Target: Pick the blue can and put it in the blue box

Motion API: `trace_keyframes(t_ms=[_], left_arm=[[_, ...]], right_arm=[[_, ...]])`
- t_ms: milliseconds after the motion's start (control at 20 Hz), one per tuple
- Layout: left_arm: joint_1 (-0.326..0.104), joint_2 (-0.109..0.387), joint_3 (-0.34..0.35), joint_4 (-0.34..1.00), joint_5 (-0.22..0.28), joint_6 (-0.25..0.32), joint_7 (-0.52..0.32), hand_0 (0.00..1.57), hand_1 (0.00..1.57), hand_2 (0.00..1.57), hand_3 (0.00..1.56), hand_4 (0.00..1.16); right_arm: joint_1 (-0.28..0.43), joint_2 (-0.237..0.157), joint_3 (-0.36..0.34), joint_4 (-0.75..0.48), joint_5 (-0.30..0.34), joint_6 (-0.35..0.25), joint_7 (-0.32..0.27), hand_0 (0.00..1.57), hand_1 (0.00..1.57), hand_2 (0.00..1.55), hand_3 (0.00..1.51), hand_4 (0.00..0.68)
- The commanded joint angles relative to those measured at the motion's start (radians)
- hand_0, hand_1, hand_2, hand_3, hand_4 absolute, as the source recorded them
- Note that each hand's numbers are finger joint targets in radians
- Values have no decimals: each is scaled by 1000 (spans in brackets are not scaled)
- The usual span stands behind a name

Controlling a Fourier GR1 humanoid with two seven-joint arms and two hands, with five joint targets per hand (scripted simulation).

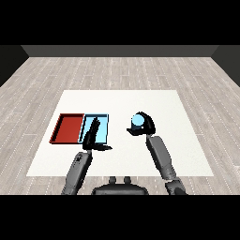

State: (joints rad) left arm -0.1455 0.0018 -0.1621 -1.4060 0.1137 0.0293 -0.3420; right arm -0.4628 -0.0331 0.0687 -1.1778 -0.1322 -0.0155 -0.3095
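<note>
My left hand point(91, 136) idles open over the blue tray point(104, 118), right hand point(146, 124) curled round the blue can point(137, 121) mid-table; transfer to tray still pending.

The small light blue cylindrical can point(137, 122) stands upright to the right of the trays, well apart from them, with dark fingers curled round it. The shallow light blue rectangular tray point(103, 131) lies flat on the white table, touching a red tray's right side.

Two trays point(70, 140) lie side by side at the table's point(178, 154) left (touching), the can point(138, 122) well right of them.
</note>
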Motion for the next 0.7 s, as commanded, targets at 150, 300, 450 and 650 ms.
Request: trace_keyframes(t_ms=[150,300,450,650], left_arm=[[-78,-2,-77,58,5,81,16,0,0,0,0,0],[-147,-2,-39,142,20,29,-5,0,0,0,0,0],[-109,-2,-145,150,51,139,-26,0,0,0,0,0],[-154,-2,-99,200,65,87,15,0,0,0,0,0]], right_arm=[[-38,32,239,-9,-57,-245,19,1435,1435,1433,1406,661],[-32,33,170,6,-35,-163,12,1426,1426,1442,1408,669],[-57,33,205,-10,-58,-200,21,1423,1423,1447,1414,661],[-89,33,143,31,-42,-136,-7,1411,1411,1450,1415,663]])
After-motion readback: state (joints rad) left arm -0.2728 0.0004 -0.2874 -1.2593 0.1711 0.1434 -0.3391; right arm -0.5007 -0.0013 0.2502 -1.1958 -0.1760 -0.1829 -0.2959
